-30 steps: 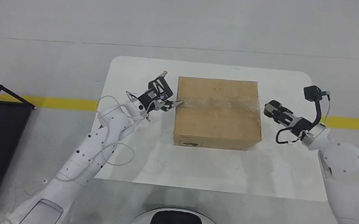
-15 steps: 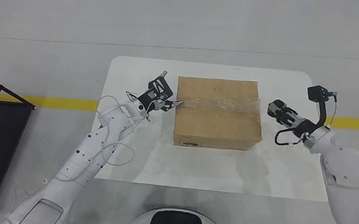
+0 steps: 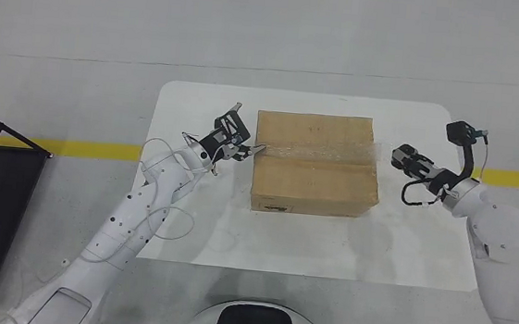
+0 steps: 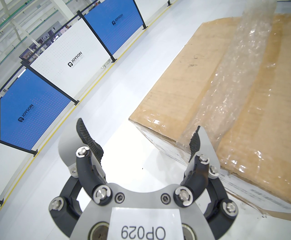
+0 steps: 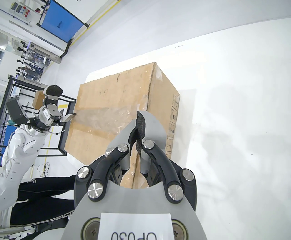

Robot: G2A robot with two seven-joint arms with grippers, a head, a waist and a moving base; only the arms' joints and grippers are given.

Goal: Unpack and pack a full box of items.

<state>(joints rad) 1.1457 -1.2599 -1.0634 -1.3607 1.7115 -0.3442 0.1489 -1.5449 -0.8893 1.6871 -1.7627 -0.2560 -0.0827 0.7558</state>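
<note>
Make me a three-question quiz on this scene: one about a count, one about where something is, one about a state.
1. What stands on the table?
A. One box
B. Two boxes
C. Three boxes

2. Where is the left end effector?
A. Above the box's middle
B. At the end of the tape on the box
C. Beyond the table's edge

3. The right end effector is:
A. Open wide
B. Shut on the tape
C. Shut, holding nothing

Answers:
1. A, since the top view shows a single brown box.
2. B, since one fingertip sits where the tape meets the box's edge.
3. C, since its fingers meet with nothing between them, apart from the box.
</note>
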